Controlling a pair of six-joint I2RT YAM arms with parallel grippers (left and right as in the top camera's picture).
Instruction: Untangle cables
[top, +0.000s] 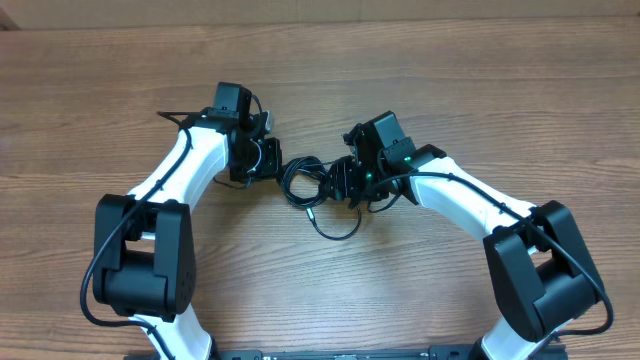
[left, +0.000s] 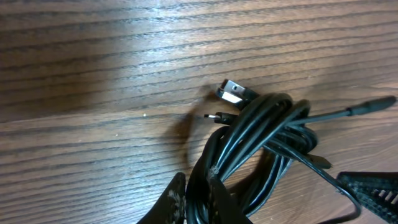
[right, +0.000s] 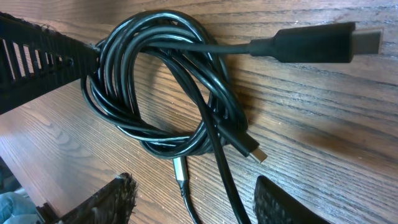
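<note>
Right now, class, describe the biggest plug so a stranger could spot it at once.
At the middle of the table lies a coil of black cables. One cord leaves it straight and ends in the plug: thick, black, silver-tipped, far bigger than the slim plugs nearby.

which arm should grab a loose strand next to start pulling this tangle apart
Right, probably. The right claw stands open astride a loose strand of the cables, ready to close. The left claw looks pinched on them, so it better serves as anchor.

cables (right: 155, 93): glossy black, silver plug tips (right: 258, 154) | table (top: 470, 90): brown wood grain | arms (top: 185, 165): white, black joints
</note>
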